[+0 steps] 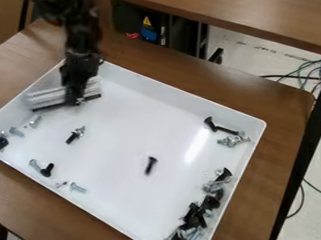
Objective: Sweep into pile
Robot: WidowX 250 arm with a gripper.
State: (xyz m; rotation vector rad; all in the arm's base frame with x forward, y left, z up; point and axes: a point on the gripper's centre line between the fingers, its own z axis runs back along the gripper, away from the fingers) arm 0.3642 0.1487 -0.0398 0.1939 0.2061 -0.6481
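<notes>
Screws (pixel 151 165) lie scattered away from the gripper (pixel 74 99), clamped on a sweeper (pixel 49 96); the tray wall (pixel 184 94) hems it in.

The end effector (pixel 75 98) is blurred, the tray (pixel 115 155) cropped.

In front of you stands a brown wood-grain desk (pixel 284 115), its corner at the right rounded, with a black strip (pixel 300 165) running down beside its right side. Behind it you have a second brown tabletop (pixel 241 15) crossing the top of the view, and below that some dark equipment (pixel 180 35) bearing a yellow warning triangle (pixel 147 22) and a blue label (pixel 148 34). Off to the right you can see pale, speckled floor (pixel 260 54), where thin cables (pixel 312 68) tangle, and another cable (pixel 300 198) curves lower down
</notes>
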